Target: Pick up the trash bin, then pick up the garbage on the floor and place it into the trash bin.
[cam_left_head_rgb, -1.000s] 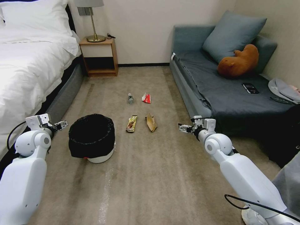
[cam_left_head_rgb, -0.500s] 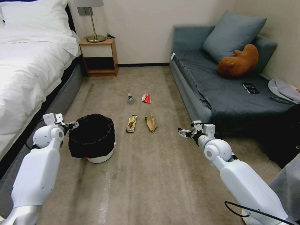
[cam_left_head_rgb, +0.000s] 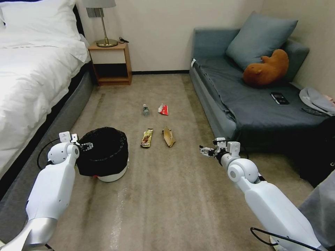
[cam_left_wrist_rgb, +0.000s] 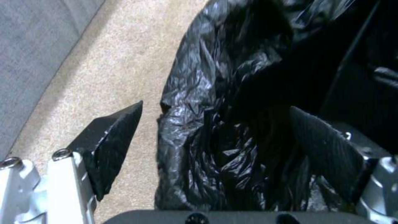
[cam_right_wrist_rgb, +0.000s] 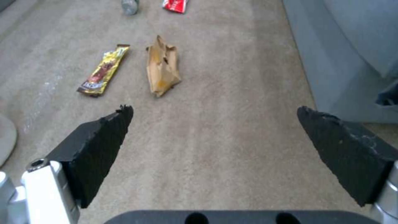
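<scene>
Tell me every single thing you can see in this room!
trash bin: one, white with black bag, on carpet by the bed
bottle: one, clear, on carpet
packet: one, red-and-white, beside the bottle
wrapper: one, gold-brown, on carpet
paper scrap: one, tan, beside the wrapper
bed: one, white
nightstand: one, wooden, with lamp
sofa: one, grey-blue, with cushion, brown plush toy, black phone
left gripper: fingers open across the bin's rim
right gripper: fingers open, over bare carpet
</scene>
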Motion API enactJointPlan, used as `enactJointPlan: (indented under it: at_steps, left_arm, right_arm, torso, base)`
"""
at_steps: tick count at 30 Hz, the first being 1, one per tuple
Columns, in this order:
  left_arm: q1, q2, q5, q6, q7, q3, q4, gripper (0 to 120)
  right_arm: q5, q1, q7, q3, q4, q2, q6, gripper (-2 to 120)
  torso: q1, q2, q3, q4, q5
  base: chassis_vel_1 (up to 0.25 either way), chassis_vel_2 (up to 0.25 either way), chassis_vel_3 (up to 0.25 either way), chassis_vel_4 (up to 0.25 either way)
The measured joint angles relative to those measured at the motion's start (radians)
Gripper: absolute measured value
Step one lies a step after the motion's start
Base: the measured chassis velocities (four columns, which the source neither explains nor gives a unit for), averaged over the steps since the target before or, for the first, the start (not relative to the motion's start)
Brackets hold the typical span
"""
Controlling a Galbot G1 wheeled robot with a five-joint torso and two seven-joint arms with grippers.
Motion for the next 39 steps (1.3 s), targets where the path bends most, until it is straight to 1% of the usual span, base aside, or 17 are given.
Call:
enactJointPlan:
  at_steps: [2,4,5,7,10,13,16,18,21,22,24,25,29,30,32,37,39]
  left_arm:
    - [-0.004,-0.004,0.010,0.000,0.000,0.000,0.008,90]
    - [-0.006,-0.008,0.032,-0.004,0.016,0.003,0.020,81]
    - [-0.006,-0.008,0.032,-0.004,0.016,0.003,0.020,81]
    - [-0.004,-0.007,0.042,-0.009,0.028,0.004,0.022,70]
    - [-0.003,-0.006,0.043,-0.012,0.030,0.004,0.022,66]
    - [0.002,0.002,0.048,-0.028,0.037,-0.003,0.024,49]
    - [0.004,0.005,0.052,-0.034,0.040,-0.005,0.024,44]
    - [0.013,0.011,0.082,-0.058,0.054,-0.018,0.015,30]
    - [0.020,0.013,0.100,-0.068,0.061,-0.026,0.005,25]
    - [0.032,0.015,0.122,-0.079,0.070,-0.035,-0.011,18]
    - [0.040,0.016,0.134,-0.084,0.074,-0.042,-0.023,15]
    - [0.050,0.017,0.141,-0.090,0.077,-0.050,-0.038,10]
    - [0.081,0.018,0.158,-0.102,0.087,-0.076,-0.087,8]
    - [0.081,0.018,0.158,-0.102,0.087,-0.076,-0.087,8]
    - [0.101,0.020,0.170,-0.108,0.090,-0.088,-0.124,8]
    - [0.118,0.026,0.196,-0.111,0.095,-0.096,-0.166,8]
    - [0.126,0.031,0.215,-0.116,0.099,-0.103,-0.202,7]
  right_arm:
    - [0.000,0.002,0.001,-0.004,-0.001,0.002,0.001,100]
    - [0.000,0.008,0.001,-0.012,-0.006,0.007,0.002,100]
    - [0.000,0.008,0.001,-0.012,-0.006,0.007,0.002,100]
    - [-0.002,0.010,0.002,-0.019,-0.009,0.009,0.004,100]
    - [-0.002,0.010,0.002,-0.021,-0.010,0.010,0.004,100]
    - [0.003,0.012,0.004,-0.026,-0.013,0.015,0.006,100]
    - [0.012,0.013,0.008,-0.027,-0.013,0.017,0.006,100]
    - [0.017,0.013,0.017,-0.031,-0.013,0.027,0.006,100]
    - [0.015,0.011,0.017,-0.033,-0.014,0.030,0.006,100]
    - [0.013,0.008,0.018,-0.034,-0.014,0.033,0.006,100]
    - [0.011,0.005,0.018,-0.035,-0.014,0.036,0.006,100]
    - [0.007,0.003,0.018,-0.036,-0.015,0.041,0.006,100]
    - [-0.001,-0.005,0.018,-0.037,-0.019,0.053,0.009,100]
    - [-0.001,-0.005,0.018,-0.037,-0.019,0.053,0.009,100]
    - [-0.002,-0.012,0.018,-0.037,-0.019,0.054,0.011,100]
    - [-0.002,-0.013,0.016,-0.037,-0.018,0.052,0.016,100]
    - [-0.002,-0.013,0.015,-0.037,-0.018,0.051,0.020,100]
  torso:
    - [0.000,0.000,0.000,-0.0001,0.0001]
    - [0.000,0.000,0.000,-0.0001,0.0000]
    - [0.000,0.000,0.000,-0.0001,0.0000]
    - [0.000,0.000,0.000,-0.0001,0.0001]
    - [0.000,0.000,0.000,-0.0001,0.0001]
    - [0.000,0.000,0.000,-0.0001,0.0000]
    - [0.000,0.000,0.000,-0.0001,0.0000]
    - [0.000,0.000,0.000,-0.0001,-0.0001]
    - [0.000,0.000,0.000,-0.0001,-0.0001]
    - [0.000,0.000,0.000,-0.0002,0.0000]
    - [0.000,0.000,0.000,-0.0001,-0.0001]
    - [0.000,0.000,0.000,-0.0001,-0.0003]
    - [0.000,0.000,0.000,-0.0001,-0.0002]
    - [0.000,0.000,0.000,-0.0001,-0.0002]
    - [0.000,0.000,0.000,-0.0001,0.0000]
    - [0.000,0.000,0.000,-0.0001,-0.0001]
    - [0.000,0.000,0.000,0.0000,0.0000]
  base:
    - [0.000,0.000,0.000,0.000]
    - [0.000,0.000,0.000,0.000]
    - [0.000,0.000,0.000,0.000]
    - [0.000,0.000,0.000,0.000]
    - [0.000,0.000,0.000,0.000]
    - [0.000,0.000,0.000,0.000]
    - [0.000,0.000,0.000,0.000]
    - [0.000,0.000,0.000,0.000]
    - [0.000,0.000,0.000,0.000]
    - [0.000,0.000,0.000,0.000]
    - [0.000,0.000,0.000,0.000]
    - [0.000,0.000,0.000,0.000]
    - [0.000,0.000,0.000,0.000]
    - [0.000,0.000,0.000,0.000]
    - [0.000,0.000,0.000,0.000]
    - [0.000,0.000,0.000,0.000]
    - [0.000,0.000,0.000,0.000]
